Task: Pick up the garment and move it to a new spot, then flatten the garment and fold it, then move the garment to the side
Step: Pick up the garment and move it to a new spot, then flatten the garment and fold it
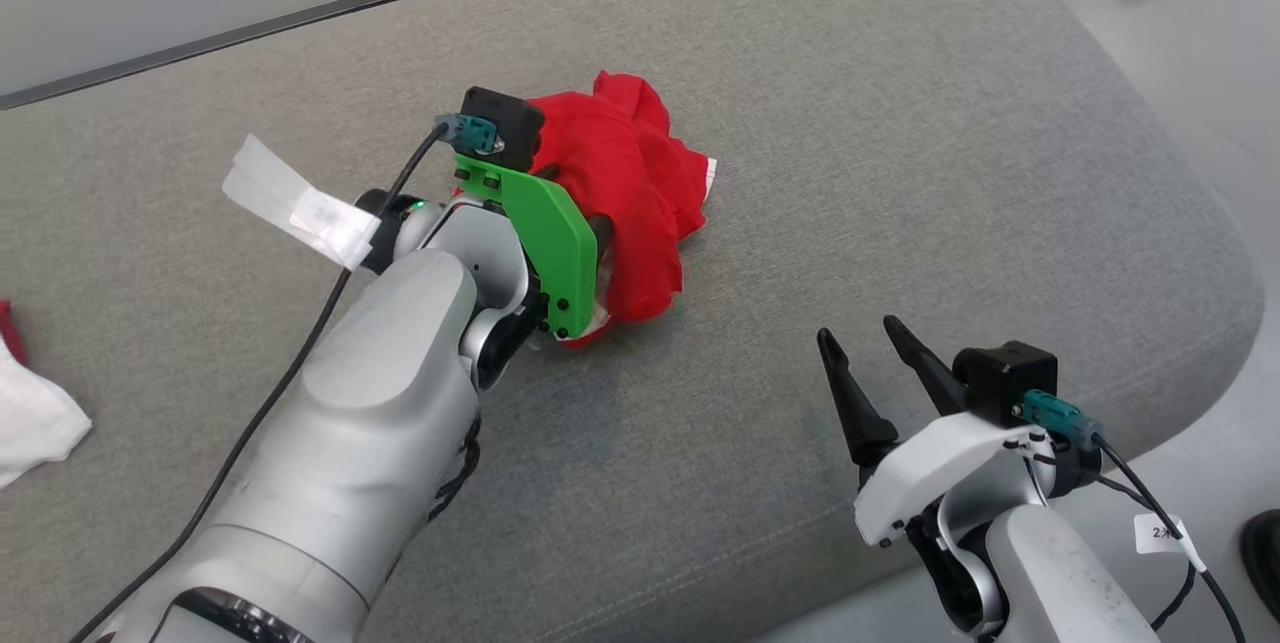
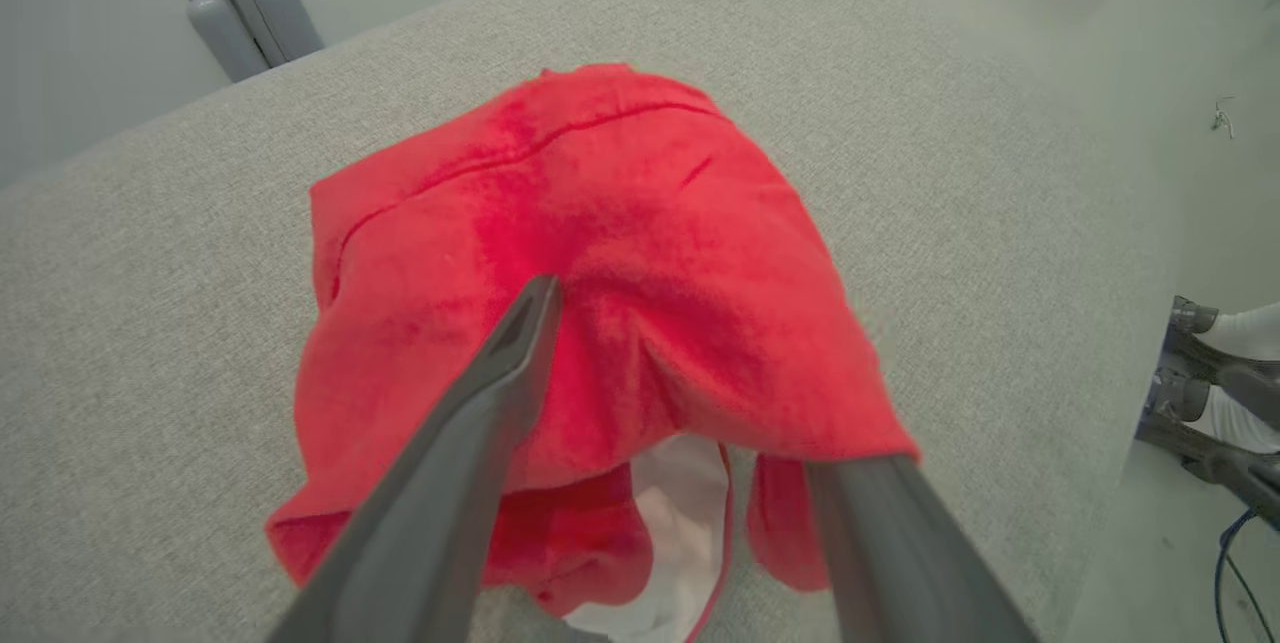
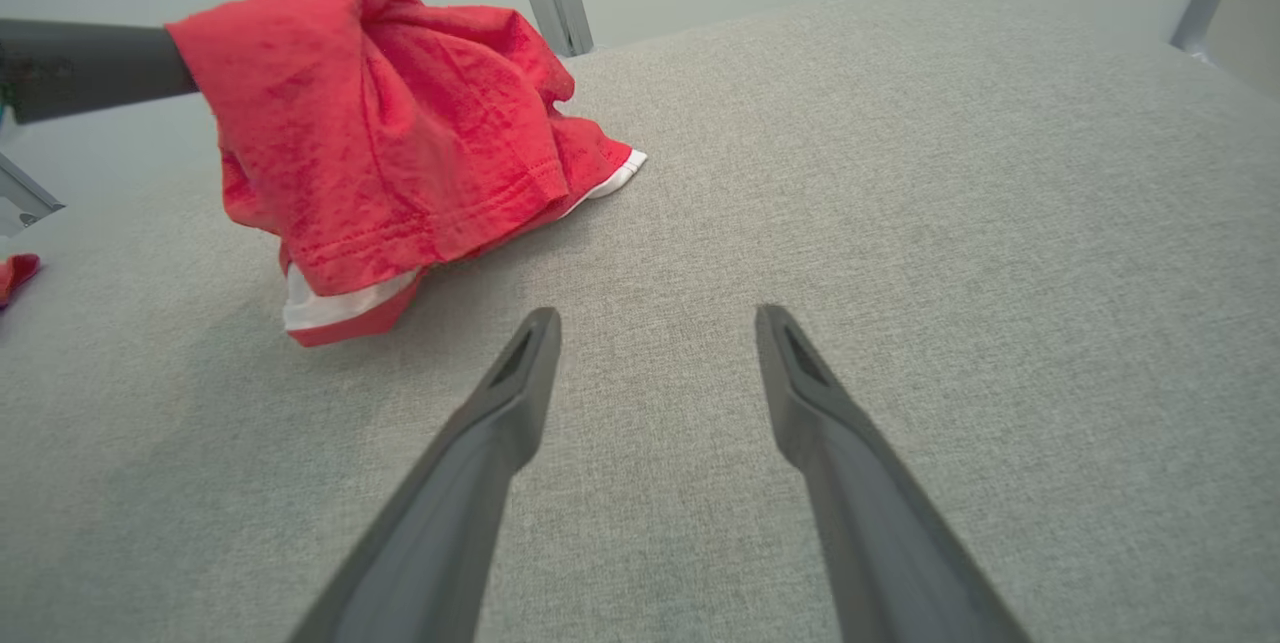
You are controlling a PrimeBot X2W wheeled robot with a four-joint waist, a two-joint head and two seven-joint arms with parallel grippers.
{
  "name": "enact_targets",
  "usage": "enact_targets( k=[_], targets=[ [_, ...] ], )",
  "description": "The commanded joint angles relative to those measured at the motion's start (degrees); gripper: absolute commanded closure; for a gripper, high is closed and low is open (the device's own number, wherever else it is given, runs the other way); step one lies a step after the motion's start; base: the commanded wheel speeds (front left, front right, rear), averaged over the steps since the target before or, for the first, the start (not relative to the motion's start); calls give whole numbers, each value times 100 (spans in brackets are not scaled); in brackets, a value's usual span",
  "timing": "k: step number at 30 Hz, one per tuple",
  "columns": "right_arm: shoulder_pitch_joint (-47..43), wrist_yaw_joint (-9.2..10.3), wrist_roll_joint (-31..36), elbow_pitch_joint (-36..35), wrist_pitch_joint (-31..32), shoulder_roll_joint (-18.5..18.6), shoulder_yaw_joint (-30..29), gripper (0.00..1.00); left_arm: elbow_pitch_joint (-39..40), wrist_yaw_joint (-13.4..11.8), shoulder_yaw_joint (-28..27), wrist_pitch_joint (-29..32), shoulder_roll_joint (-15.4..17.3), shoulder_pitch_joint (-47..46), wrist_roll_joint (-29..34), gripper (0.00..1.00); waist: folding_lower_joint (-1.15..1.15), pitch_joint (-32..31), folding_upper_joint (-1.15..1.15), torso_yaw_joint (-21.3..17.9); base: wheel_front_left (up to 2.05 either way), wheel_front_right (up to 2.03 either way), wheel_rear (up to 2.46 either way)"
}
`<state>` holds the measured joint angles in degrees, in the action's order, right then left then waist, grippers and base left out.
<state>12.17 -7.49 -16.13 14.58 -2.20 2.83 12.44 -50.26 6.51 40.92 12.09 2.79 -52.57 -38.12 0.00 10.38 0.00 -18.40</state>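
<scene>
Grey upholstered cushion (image 1: pixel 900 123) served as the work surface. The red garment (image 1: pixel 640 183), white-trimmed at the hem, lay bunched in a heap just toward 12 o'clock from the middle of the head view, with the left gripper at its left side and bare fabric on the others.

Judgement on step: placement at the new spot looked about done, flattening not yet begun. To do it well, the left arm should back out along the line of its own fingers, low and slow, so the fold draped on it slides off rather than dragging the heap. Then take the garment at two opposite edges, one per gripper. The white hem showing at 6 o'clock in the left wrist view was the clearest handle. Pull apart gently. Risk: a finger snagged inside a fold would lift the whole bundle again.

Left gripper (image 2: pixel 690 373): jaws stood wide apart, not pinching. One of its fingers (image 2: pixel 500 383) lay on top of the red cloth. The tip of the other was covered by a hanging fold, so the cloth rested on it.

Right gripper (image 1: pixel 858 327): at 4 o'clock in the head view, jaws apart, holding nothing, well clear of the garment.

A small white cloth (image 1: pixel 30 423) lay at the 9 o'clock edge, untouched.
</scene>
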Motion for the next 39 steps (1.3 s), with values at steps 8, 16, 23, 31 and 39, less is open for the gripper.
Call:
enact_targets(
  k=[8,16,23,31,39],
  targets=[
    [-21,0,65,39,8,11,-47,0,152,-50,228,28,22,397,-654,0,0,-169,0,557,0,0,0],
    [-157,0,129,-4,108,13,-65,0,85,-106,360,-34,29,864,-768,0,0,-391,0,879,0,0,0],
    [-208,0,132,-102,191,13,8,0,-18,-157,361,-98,26,1180,-906,0,0,-400,0,868,0,0,0],
    [-99,0,172,-185,235,12,25,0,-125,-173,319,-241,22,1179,-1166,0,0,-154,0,567,0,0,0],
    [8,0,120,-178,160,11,55,0,-275,-286,410,-387,25,966,-1419,0,0,113,0,175,0,0,0]
  ],
)
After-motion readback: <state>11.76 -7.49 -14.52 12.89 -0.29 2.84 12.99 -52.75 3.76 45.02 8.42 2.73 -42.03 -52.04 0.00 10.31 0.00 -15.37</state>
